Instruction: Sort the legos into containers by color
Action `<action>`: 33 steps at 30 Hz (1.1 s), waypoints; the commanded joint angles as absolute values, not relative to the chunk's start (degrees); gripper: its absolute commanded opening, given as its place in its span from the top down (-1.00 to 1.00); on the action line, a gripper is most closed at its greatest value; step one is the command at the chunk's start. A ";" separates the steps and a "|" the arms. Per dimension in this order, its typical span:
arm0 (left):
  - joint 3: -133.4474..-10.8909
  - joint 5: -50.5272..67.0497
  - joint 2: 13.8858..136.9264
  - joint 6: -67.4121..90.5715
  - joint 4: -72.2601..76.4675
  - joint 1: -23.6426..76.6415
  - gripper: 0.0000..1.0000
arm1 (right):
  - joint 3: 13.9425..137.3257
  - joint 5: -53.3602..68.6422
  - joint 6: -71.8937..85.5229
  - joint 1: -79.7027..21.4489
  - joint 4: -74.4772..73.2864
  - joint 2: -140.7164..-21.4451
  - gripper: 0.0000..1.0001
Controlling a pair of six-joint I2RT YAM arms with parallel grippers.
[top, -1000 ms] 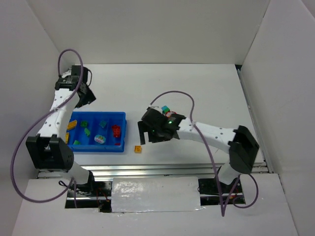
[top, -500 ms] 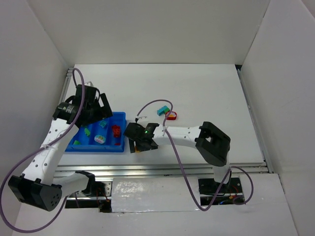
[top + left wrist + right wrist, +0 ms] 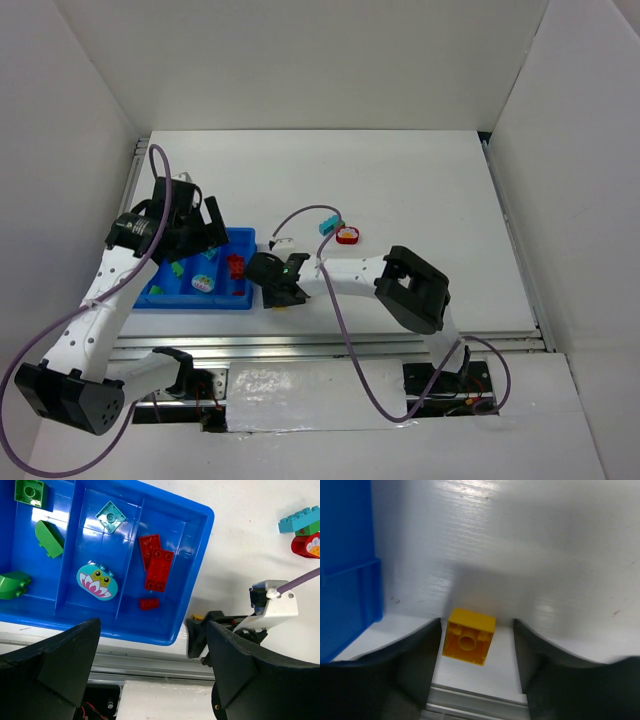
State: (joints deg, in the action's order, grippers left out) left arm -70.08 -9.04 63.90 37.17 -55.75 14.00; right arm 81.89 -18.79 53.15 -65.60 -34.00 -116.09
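A yellow brick lies on its side on the white table, just right of the blue tray. My right gripper straddles it low at the table's near edge; the left finger is close against it, a gap shows on the right, so the jaws are open. From above the brick is only a sliver under that gripper. My left gripper hangs wide open and empty over the tray's right side. In the tray lie red bricks, a teal piece, a pale rounded piece and green bricks.
A teal brick and a red rounded piece lie loose on the table behind the right arm. A metal rail runs along the near table edge. White walls enclose the left, back and right sides.
My right arm swung left and down to the yellow brick by the tray, and its jaws narrowed around it. My left arm came from the back left to over the tray.
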 commanded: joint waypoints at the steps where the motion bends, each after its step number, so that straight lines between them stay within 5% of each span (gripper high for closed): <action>1: -70.49 -8.61 62.84 35.16 -55.99 14.06 -0.99 | 82.01 -21.01 54.32 -65.57 -32.79 -116.63 -0.07; 3: -70.49 -8.70 63.10 34.63 -56.25 14.06 -0.99 | 81.21 -21.09 54.05 -65.57 -32.34 -115.93 0.08; 4: -70.40 -8.70 63.19 34.37 -56.25 13.98 -0.99 | 81.12 -21.53 54.14 -65.65 -32.52 -115.75 0.54; 7: -70.14 -8.09 63.46 34.19 -55.90 13.98 -0.99 | 79.98 -22.93 53.88 -65.65 -32.69 -113.65 1.00; 12: -71.45 -2.39 64.95 33.31 -55.55 14.06 -0.99 | 69.72 -20.93 42.42 -65.65 -21.65 -100.57 1.00; 17: -71.11 21.23 68.11 32.87 -51.44 14.24 -0.99 | 53.81 -1.44 21.74 -64.78 -1.01 -82.23 1.00; 22: -68.29 43.03 70.13 37.42 -43.69 17.57 -0.98 | 49.22 13.43 13.10 -59.08 1.33 -72.78 1.00; 30: -72.07 42.54 75.85 40.86 -42.80 27.77 -0.87 | 51.07 11.87 9.14 -57.92 -3.43 -66.63 1.00; 33: -70.93 41.49 76.73 42.18 -41.40 30.23 -0.62 | 50.80 10.64 8.96 -57.13 -2.99 -63.82 1.00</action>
State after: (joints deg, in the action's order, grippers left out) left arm -70.35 39.94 76.27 40.27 -43.86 28.67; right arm 50.33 10.96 11.38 -57.84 -4.82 -67.88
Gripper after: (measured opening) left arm 0.834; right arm 0.438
